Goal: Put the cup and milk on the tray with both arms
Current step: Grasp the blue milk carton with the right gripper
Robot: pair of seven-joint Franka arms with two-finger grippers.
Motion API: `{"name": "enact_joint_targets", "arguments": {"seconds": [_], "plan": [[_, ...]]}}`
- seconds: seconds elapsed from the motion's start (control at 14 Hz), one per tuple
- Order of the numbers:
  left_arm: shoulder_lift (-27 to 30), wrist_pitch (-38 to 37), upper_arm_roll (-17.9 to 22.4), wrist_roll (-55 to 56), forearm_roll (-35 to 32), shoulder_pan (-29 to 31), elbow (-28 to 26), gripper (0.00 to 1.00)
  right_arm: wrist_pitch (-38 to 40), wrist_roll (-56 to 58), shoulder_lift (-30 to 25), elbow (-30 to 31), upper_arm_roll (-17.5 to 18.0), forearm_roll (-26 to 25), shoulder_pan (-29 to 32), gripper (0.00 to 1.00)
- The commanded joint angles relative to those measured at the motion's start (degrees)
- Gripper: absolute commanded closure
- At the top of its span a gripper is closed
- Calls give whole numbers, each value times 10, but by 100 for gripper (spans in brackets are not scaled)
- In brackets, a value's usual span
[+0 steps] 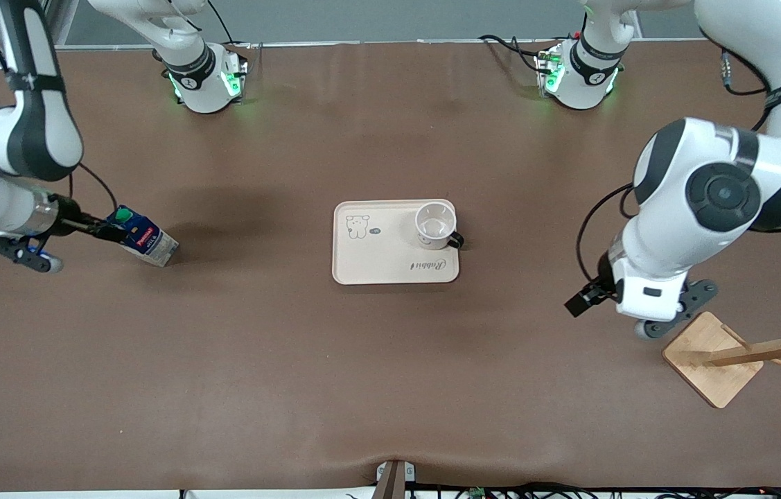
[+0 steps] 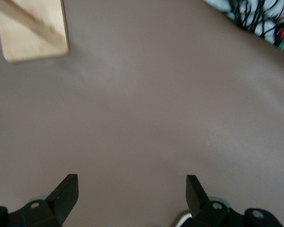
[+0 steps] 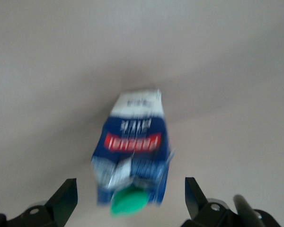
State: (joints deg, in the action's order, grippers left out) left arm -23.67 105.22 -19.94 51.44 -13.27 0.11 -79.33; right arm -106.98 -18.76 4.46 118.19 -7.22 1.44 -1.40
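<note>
A: Right gripper [image 1: 111,229] sat at the milk [image 1: 143,238] in the front view, toward the right arm's end of the table. Fingers were apart, I'd say, with the carton's cap end between them, nothing clamped.

B: And that carton stood on the table [image 1: 238,360], well apart from the tray [image 1: 369,267]. It looked tilted from up there, though the camera angle may have done that.

A: The cup [image 1: 436,225] was already on the tray, upright, handle poking toward the left arm's end. So half the job looked done.

B: Left gripper [image 1: 583,299]?

A: It hung over bare table between the tray and the wooden stand [image 1: 712,360], and the arm was moving. My guess is it was kept clear of the tray to leave room for the milk.

B: Over to the left wrist view.

A: Left gripper [image 2: 132,195] spread wide, both fingers [image 2: 66,193] showing, nothing between them but brown table. A corner of the stand's base [image 2: 31,30] peeked in.

B: And the right wrist?

A: Right gripper [image 3: 131,195] was wide apart too, the milk [image 3: 132,161] dead centre between the tips, green cap [image 3: 128,202] nearest the camera. Lined up for a squeeze, I'd judge. No contact that I could see.

B: Risk?

A: A light carton could tip if one finger touched first.
</note>
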Motion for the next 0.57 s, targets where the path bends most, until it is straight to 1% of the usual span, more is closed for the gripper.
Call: {"name": "enact_joint_targets", "arguments": {"seconds": [0.0,0.07,0.21,0.29,0.43,0.5], "plan": [[52,-43,-2,-76,-14,27,-11,0,7,-24,-32,22,-2,-4,-9,0],[65,-57,-1,-114,-11,34,-11,0,-1,-24,-32,24,-2,-5,-10,0],[74,-88,-2,-185,-11,52,-7,0,-23,-24,-32,29,-2,-9,-9,0],[76,-105,-2,-225,-9,68,7,0,-38,-24,-33,40,-2,-9,-9,0],[73,-147,-2,-309,-5,85,39,0,-97,-24,-47,83,-2,-9,-9,0],[73,-150,-2,-338,-5,89,39,0,-117,-18,-49,98,-2,-9,-8,0]]}}
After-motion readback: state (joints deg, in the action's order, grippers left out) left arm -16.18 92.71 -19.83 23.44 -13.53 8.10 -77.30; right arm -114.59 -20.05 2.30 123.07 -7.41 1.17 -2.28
